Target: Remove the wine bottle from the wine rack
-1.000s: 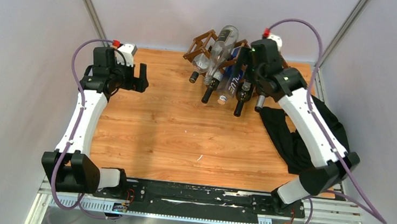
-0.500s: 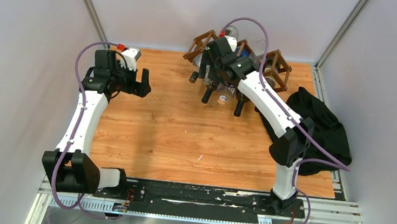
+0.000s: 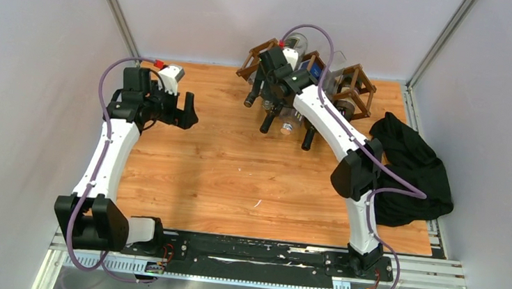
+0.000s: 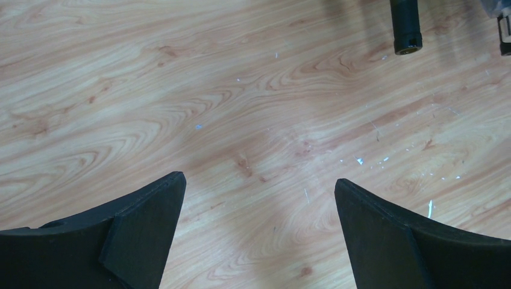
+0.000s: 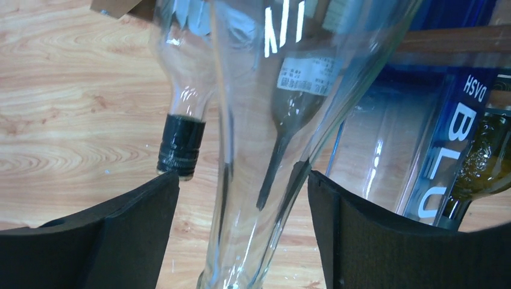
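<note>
- Table [image 3: 223,169]: wood-grain top. Both arms are bolted at its near edge.
- Black cloth [image 3: 411,172]: crumpled heap at the table's right edge, near the right arm's elbow.
- Right arm [image 3: 325,122]: stretched diagonally to the far centre, with its wrist over the rack.
- Left arm [image 3: 110,146]: reaches up the left side, well apart from the rack.
- Wine rack [image 3: 356,90]: dark brown lattice of diamond cells at the far centre edge, loaded with several bottles whose necks point toward the near side.
- Wine bottle [image 5: 253,120]: clear glass with white lettering, lying in the rack. Its narrowing neck runs down between the right fingers.
- Blue bottle [image 5: 446,132]: white letters, just right of the wine bottle, also in the rack.
- Dark bottles [image 3: 307,138]: their necks jut out from the rack's front.
- Small clear bottle [image 5: 181,102]: black cap, just left of the wine bottle.
- Right gripper [image 5: 242,177]: jaws apart, straddling the wine bottle's neck. Bare table shows between the left finger and the glass, so it is not clamped.
- Left gripper [image 4: 259,183]: jaws spread wide over bare wood, holding nothing.
</note>
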Controlling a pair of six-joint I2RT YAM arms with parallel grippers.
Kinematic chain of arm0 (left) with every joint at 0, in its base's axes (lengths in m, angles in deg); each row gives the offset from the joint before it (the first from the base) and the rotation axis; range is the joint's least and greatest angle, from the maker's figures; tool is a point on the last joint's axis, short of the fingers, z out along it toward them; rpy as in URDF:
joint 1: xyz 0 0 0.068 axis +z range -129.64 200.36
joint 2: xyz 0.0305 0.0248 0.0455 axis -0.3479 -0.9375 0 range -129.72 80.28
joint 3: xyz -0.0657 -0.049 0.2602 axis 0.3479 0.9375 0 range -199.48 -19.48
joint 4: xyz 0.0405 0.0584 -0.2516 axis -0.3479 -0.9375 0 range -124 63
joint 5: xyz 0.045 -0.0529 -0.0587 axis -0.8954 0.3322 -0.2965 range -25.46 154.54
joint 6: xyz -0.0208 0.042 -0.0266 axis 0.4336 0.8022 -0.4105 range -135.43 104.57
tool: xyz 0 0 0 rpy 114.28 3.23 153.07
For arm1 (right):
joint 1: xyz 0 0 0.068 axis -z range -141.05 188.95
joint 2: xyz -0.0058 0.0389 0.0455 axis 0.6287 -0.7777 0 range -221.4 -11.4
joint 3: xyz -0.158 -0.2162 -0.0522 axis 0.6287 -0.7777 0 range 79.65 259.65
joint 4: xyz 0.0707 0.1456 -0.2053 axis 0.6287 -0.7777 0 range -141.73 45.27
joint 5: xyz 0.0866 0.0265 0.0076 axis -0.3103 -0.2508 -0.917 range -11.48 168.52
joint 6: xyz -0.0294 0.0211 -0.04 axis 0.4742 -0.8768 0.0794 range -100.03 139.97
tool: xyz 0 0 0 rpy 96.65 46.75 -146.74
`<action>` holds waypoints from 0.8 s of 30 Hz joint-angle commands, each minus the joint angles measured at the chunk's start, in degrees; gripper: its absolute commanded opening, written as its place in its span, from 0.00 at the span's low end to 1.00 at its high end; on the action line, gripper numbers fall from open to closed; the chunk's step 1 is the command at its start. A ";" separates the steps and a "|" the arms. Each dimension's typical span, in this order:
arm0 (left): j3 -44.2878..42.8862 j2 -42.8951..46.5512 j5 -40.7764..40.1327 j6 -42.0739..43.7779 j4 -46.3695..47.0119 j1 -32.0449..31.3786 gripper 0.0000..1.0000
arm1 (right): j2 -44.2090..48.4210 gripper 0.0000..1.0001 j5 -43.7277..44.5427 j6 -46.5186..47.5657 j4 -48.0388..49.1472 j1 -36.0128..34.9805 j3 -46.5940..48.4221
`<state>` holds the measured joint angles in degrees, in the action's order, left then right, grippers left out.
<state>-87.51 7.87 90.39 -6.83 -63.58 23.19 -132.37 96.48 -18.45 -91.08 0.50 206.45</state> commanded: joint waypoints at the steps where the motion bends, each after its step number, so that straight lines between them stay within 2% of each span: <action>1: 1.24 2.35 2.71 1.05 -0.60 0.27 1.00 | -2.40 0.81 -0.30 -2.69 -0.95 1.98 3.18; 5: 2.19 3.10 3.82 1.86 -0.62 0.23 1.00 | -3.37 0.76 -0.19 -3.05 -0.56 2.41 3.95; 8: 2.82 3.85 4.51 2.44 -0.60 0.20 1.00 | -3.57 0.64 -0.85 -3.56 -0.01 2.43 3.84; 10: 3.00 4.25 4.82 2.72 -0.61 0.17 1.00 | -3.57 0.53 -1.63 -3.84 0.35 2.47 3.67; 14: 2.88 5.20 5.31 3.18 -0.97 0.19 1.00 | -2.00 0.15 -3.10 -4.23 1.14 2.26 2.46; 16: 2.73 5.77 5.93 3.64 -1.28 0.13 1.00 | -0.04 0.01 -3.48 -4.47 2.51 2.14 0.42; 24: 1.74 7.74 7.79 3.87 -1.49 -0.28 1.00 | 10.92 0.00 -4.48 -4.25 9.16 0.09 -8.75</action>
<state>-85.10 13.99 95.79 -3.77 -63.99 23.17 -129.66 92.78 -23.54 -85.79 2.77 199.68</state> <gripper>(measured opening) 0.999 0.469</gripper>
